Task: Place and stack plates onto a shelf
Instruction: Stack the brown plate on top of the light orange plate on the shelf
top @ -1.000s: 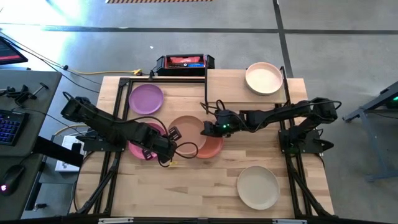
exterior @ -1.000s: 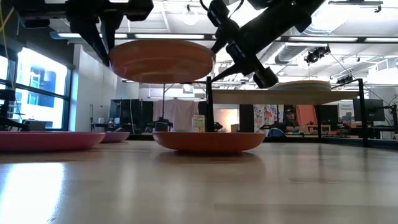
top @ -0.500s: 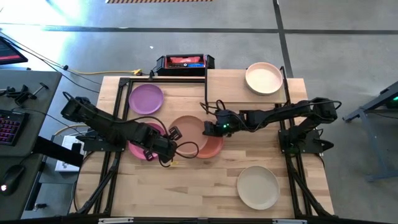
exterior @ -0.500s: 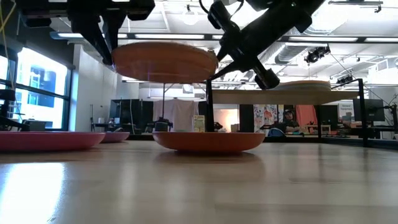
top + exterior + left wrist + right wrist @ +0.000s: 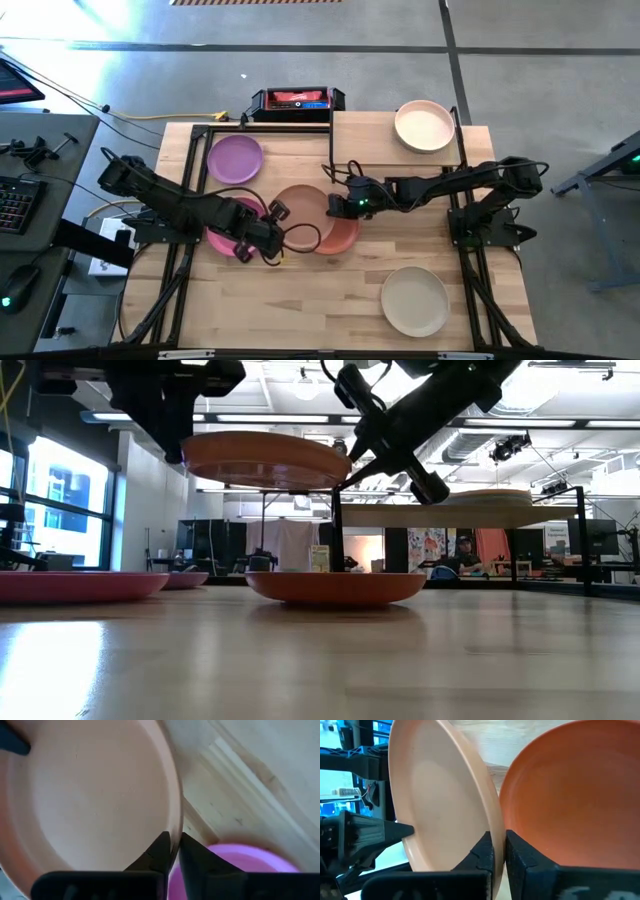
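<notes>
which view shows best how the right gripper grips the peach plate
The right wrist view: the right gripper pinches the peach plate by its rim. High view only shows them meeting; low view shows the raised plate edge-on; left wrist view shows the left gripper's grip on the plate.

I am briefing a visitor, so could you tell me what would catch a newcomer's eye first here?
A tan plate hangs in the air mid-table, with the left gripper and the right gripper each pinching its rim from opposite sides. Directly beneath sits a terracotta plate on the tabletop, and a cream plate rests on the raised shelf at the far right corner.
</notes>
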